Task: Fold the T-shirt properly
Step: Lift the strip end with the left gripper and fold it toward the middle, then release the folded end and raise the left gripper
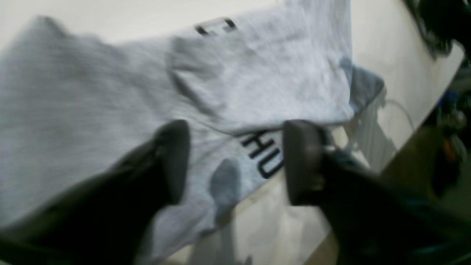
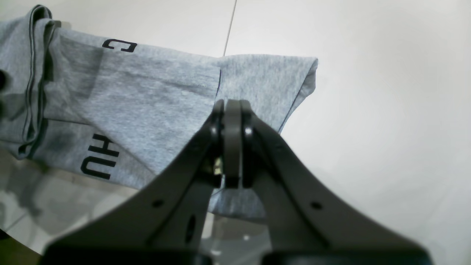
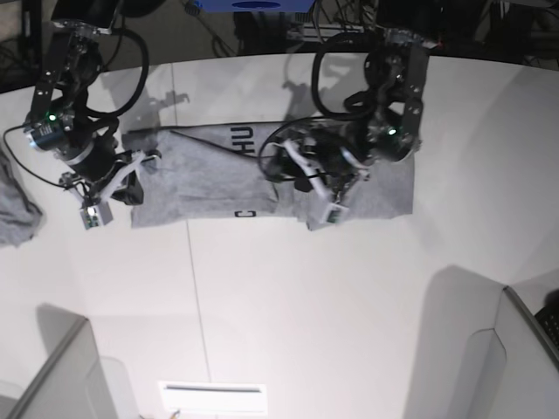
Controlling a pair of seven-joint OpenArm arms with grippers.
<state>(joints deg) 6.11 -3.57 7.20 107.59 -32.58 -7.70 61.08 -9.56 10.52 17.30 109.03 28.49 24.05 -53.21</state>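
Note:
The heather-grey T-shirt [image 3: 210,188] lies spread lengthwise on the white table [image 3: 288,297], partly folded, with black block letters [image 1: 263,152] showing at a fold edge. My left gripper [image 1: 235,162] hovers open just above the shirt's middle [image 3: 306,179], with nothing between its dark fingers [image 1: 173,162]. My right gripper [image 2: 232,110] is shut, its tips over the plain end of the T-shirt [image 2: 154,99]. In the base view it sits at the shirt's left end [image 3: 131,188]. I see no cloth between its pads.
A smaller grey cloth lump [image 3: 13,209] lies at the table's left edge. Grey partitions stand at the front left [image 3: 61,367] and front right [image 3: 515,349]. A white label [image 3: 214,397] sits near the front edge. Cables and equipment crowd the back edge [image 3: 262,17].

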